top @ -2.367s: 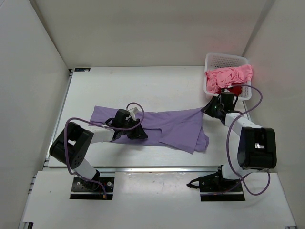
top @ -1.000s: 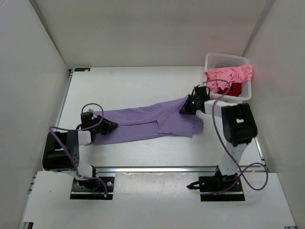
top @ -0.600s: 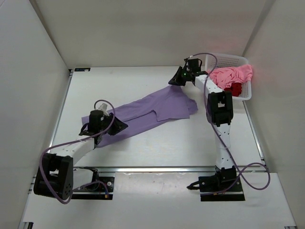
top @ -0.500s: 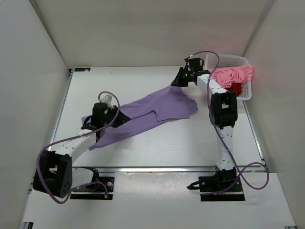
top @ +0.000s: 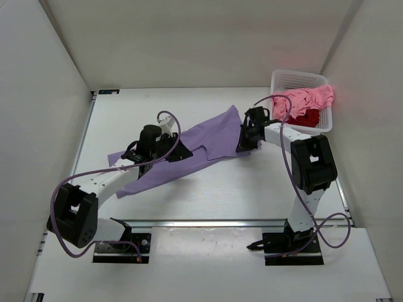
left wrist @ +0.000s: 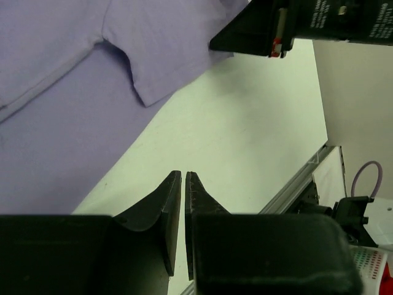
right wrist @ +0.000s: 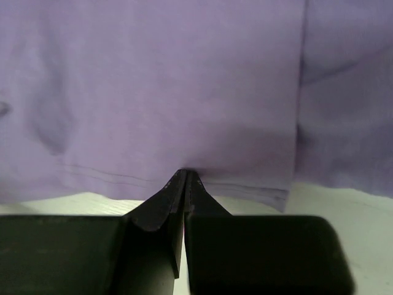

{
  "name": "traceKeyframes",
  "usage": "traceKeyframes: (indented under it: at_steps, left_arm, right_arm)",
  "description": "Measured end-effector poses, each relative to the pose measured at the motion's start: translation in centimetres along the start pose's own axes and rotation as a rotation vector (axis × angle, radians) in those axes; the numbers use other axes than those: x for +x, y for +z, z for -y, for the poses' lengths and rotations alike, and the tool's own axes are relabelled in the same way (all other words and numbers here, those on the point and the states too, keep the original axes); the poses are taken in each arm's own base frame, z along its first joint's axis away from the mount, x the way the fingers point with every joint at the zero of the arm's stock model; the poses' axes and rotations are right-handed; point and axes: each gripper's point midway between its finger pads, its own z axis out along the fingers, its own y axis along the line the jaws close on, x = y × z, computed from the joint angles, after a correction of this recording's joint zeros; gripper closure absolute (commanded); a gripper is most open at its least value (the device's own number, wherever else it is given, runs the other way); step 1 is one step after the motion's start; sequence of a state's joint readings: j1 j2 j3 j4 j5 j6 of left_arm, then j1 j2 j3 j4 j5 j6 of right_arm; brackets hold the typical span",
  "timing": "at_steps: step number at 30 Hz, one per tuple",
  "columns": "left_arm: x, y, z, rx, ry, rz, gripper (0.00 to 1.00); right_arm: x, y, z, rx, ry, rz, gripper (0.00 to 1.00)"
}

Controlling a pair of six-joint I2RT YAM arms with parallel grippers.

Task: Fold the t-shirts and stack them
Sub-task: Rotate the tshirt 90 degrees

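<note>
The lavender t-shirt [top: 211, 132] lies spread on a diagonal across the white table, from near left to far right. It fills the top of the right wrist view [right wrist: 153, 74] and the upper left of the left wrist view [left wrist: 61, 61]. My right gripper [top: 242, 145] is at the shirt's right edge, shut with its tips [right wrist: 185, 173] pinching the hem. My left gripper [top: 182, 153] is over the shirt's near edge. It is shut and empty [left wrist: 183, 174], with bare table under its tips. The pink t-shirt [top: 306, 99] and the dark red t-shirt [top: 308, 117] lie bunched in the basket.
A white lattice basket [top: 295, 77] stands at the far right corner of the table. White walls close in the table on the left, back and right. A metal rail [top: 208, 223] runs along the near edge. The right gripper's black body shows in the left wrist view [left wrist: 276, 27].
The lavender shirt was dragged away from me and turned onto a diagonal. My right gripper swung far back, then returned nearer. My left gripper rose above the shirt.
</note>
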State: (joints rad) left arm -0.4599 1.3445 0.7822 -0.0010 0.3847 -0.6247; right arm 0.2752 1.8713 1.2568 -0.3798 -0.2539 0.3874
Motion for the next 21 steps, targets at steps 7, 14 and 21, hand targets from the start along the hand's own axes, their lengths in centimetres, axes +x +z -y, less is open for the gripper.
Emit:
traceKeyframes:
  at_steps: [7, 14, 21]
  left_arm:
    - [1.1, -0.9, -1.1, -0.017, -0.014, -0.025, 0.85]
    - [1.7, -1.6, -3.2, -0.058, -0.052, -0.031, 0.81]
    - [1.6, -2.2, -4.4, -0.107, -0.068, -0.033, 0.74]
  right_arm:
    - [0.1, 2.6, 1.5, 0.020, 0.036, -0.098, 1.00]
    - [-8.7, 8.0, -0.9, -0.113, 0.040, -0.066, 1.00]
    - [-17.9, 10.8, -2.7, -0.211, 0.026, 0.086, 0.99]
